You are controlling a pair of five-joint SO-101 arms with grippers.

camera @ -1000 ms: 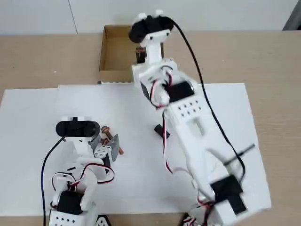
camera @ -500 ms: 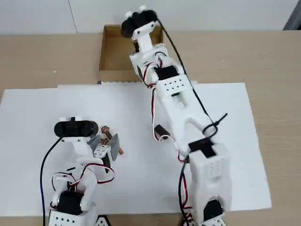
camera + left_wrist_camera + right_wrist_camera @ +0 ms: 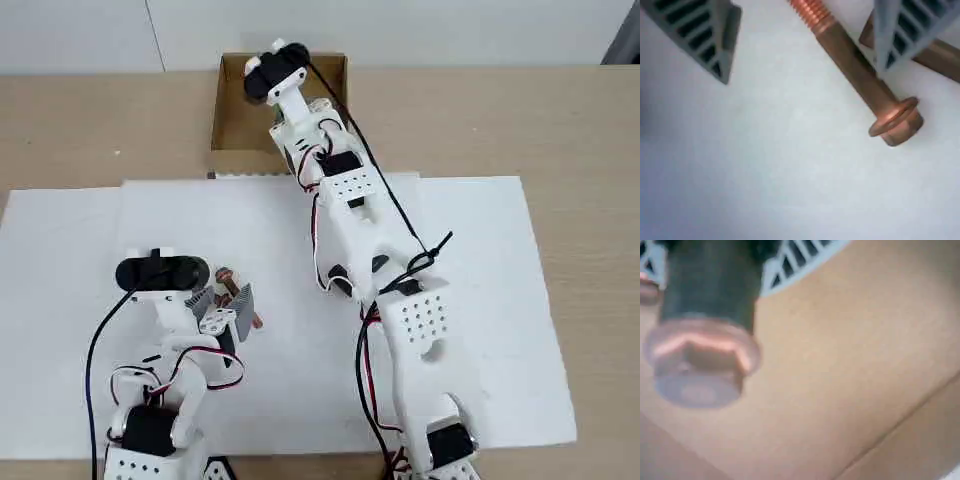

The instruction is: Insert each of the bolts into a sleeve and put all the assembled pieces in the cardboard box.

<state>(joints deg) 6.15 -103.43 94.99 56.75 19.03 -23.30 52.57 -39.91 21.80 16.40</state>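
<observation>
Right gripper [image 3: 715, 257] is clamped shut on a black sleeve [image 3: 710, 287]. A copper bolt head [image 3: 700, 365] pokes out of the sleeve's lower end, so that's 1 assembled piece in its grip. It's hanging over the brown floor of the cardboard box [image 3: 840, 380]. Can't tell whether the head is touching the cardboard or just above it. In the high view the right arm [image 3: 360, 210] is stretched across the white paper [image 3: 480, 300], with its wrist over the box at the paper's far edge.

Left gripper [image 3: 802, 70] is spread wide open with nothing in it, and its 2 grey ribbed fingers [image 3: 705, 40] are down low over the paper. 1 copper bolt [image 3: 855, 70] lies flat on the paper in the gap, close to 1 of the fingers. A second bolt [image 3: 940, 55] lies partly hidden behind that same finger. Can't tell if the 2 bolts touch. The left arm [image 3: 165, 380] sits at the near edge of the paper.

There's also a small dark piece [image 3: 336, 280] on the paper right beside the right arm. It looks like another sleeve, but it's half hidden. Everything sits on a wooden table [image 3: 100, 120].
</observation>
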